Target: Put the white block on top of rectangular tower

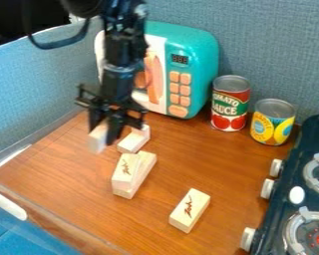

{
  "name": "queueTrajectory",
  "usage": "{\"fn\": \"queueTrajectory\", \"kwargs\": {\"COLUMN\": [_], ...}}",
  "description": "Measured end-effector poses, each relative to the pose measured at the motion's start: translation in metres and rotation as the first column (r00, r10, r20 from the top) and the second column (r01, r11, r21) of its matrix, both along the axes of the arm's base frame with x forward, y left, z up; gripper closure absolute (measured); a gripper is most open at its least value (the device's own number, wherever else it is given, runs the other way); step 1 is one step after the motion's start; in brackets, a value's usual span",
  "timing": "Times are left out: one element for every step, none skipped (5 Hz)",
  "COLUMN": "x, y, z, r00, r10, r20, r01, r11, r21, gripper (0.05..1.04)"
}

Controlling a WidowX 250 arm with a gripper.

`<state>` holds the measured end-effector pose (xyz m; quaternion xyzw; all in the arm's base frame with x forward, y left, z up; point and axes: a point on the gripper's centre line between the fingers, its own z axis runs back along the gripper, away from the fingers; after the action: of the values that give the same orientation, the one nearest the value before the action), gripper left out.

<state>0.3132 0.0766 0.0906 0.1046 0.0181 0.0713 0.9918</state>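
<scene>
White block (97, 138) pinched in gripper (103, 134), far and left of rectangular tower (133, 172); grasp judged done, alignment over tower top, lowering and release outstanding.

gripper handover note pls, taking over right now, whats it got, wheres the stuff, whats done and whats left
Gripper: holding the white block up off the table, in front of the microwave.
Tower: most likely the two-block stack in front of the gripper; one pale block lies behind it, another loose to its right, nearer the stove.
Done: block grasped and lifted.
Left: bring it over the stack, lower it on top, release, back off.
</scene>
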Motion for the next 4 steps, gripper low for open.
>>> {"fn": "queueTrajectory", "kwargs": {"x": [-0.001, -0.004, -0.004, 0.004], "y": [-0.026, -0.039, -0.035, -0.016], "z": [-0.002, -0.005, -0.014, -0.031], "r00": [0.999, 0.998, 1.0, 0.994], "r10": [-0.052, -0.058, -0.008, 0.092], "r20": [0.001, -0.009, -0.024, -0.059], "r01": [0.052, 0.058, 0.006, -0.101], "r11": [0.999, 0.998, 0.996, 0.983], "r21": [0.01, -0.028, -0.093, -0.155], "gripper": [0.776, 0.776, 0.776, 0.776]}}
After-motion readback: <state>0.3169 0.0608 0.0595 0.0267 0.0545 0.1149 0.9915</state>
